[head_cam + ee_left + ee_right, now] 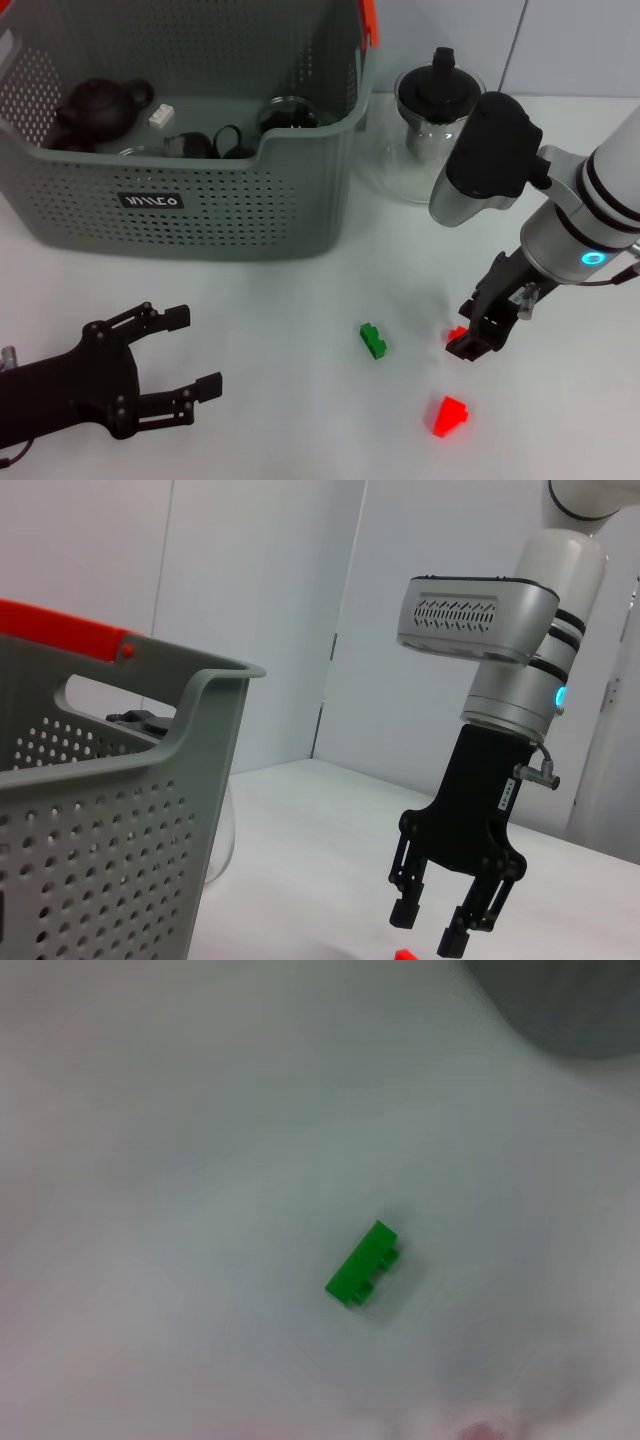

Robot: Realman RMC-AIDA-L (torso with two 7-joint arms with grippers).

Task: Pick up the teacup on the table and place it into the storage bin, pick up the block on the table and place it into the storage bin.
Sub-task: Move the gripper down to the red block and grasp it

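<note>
Nearest, the left gripper [190, 385] hovers above the table [300, 420], fingers spread and holding nothing. A red block [449, 414] sits just beyond on the right, a green block [373, 341] mid-table. The right gripper [478, 340] points down over a second small red piece [456, 333], jaws apart, not closed on it. Farther back, the bin [200, 215] holds a dark teapot [98, 108], cups and a white piece. A glass teapot [430, 140] stands beside the bin's right wall.
</note>
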